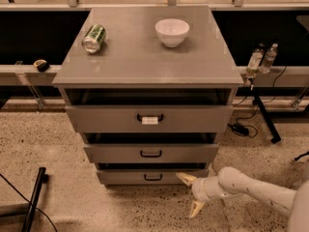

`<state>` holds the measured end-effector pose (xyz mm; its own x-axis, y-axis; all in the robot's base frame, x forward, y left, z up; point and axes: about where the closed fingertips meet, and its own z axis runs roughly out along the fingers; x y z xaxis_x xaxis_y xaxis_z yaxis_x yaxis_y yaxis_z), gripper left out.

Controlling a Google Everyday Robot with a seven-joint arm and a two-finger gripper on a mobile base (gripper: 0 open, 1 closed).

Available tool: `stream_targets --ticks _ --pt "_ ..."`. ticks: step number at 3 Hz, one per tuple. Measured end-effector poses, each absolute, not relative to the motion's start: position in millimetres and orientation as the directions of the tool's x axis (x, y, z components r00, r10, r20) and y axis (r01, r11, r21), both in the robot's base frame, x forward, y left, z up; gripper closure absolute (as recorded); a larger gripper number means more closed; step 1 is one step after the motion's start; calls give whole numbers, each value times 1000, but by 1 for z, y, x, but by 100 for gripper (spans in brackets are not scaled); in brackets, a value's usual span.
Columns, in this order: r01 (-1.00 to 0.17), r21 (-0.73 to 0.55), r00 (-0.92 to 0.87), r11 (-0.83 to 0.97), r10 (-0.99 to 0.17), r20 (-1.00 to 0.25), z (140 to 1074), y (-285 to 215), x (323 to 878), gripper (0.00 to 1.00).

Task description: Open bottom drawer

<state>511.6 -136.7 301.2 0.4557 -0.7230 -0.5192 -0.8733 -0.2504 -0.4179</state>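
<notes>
The bottom drawer [120,177] sits lowest in the cabinet [145,66], with its black loop handle [153,177] centred. The gripper [191,194] hangs near the drawer's right end, its fingers spread apart and holding nothing.

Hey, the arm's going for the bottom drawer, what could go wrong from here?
1. The end effector sits open at the bottom drawer's right end, off its loop handle; closing here grips nothing.
2. The middle drawer's handle is just above, so a high approach could pull the wrong drawer.
3. The green can lies on its side on top; a jolt might roll it.
</notes>
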Motion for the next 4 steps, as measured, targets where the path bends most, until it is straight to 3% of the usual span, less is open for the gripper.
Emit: stream_targets --ticks 1,4 --pt "-893 -423 399 -155 -710 -581 263 -153 527 0" --pt "-943 -333 206 6 -776 -597 222 -175 591 0"
